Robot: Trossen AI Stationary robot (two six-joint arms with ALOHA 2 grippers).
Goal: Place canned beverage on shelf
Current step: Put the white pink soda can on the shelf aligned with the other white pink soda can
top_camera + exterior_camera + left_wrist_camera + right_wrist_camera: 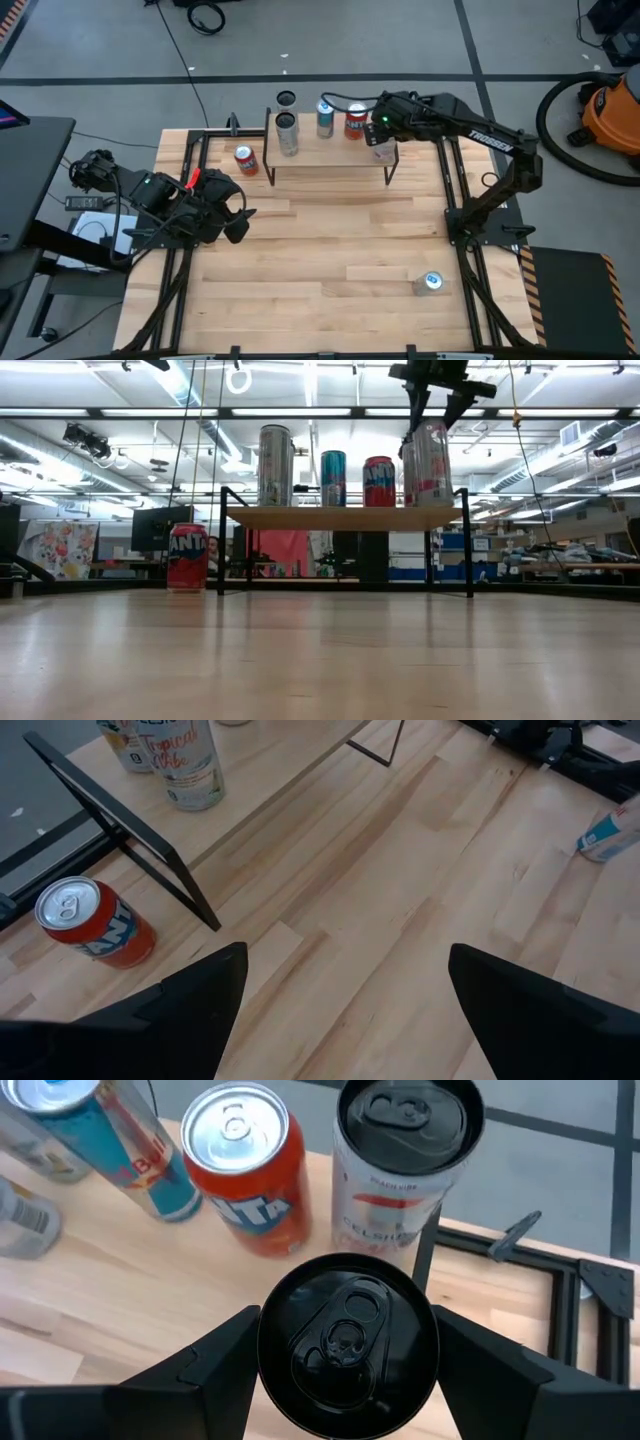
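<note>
Dark right gripper [345,1370] clasping can [348,1345], over shelf [330,152]

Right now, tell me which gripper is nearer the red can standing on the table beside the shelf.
Left. The left gripper hovers just in front of the red can; the right gripper is over the shelf's far end.

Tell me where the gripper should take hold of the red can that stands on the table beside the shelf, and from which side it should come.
Probably grip the red can across its round side wall, coming down from above. It stands upright with its top free. The shelf leg stands close on one side, so the open left gripper should keep its fingers off that side.
</note>
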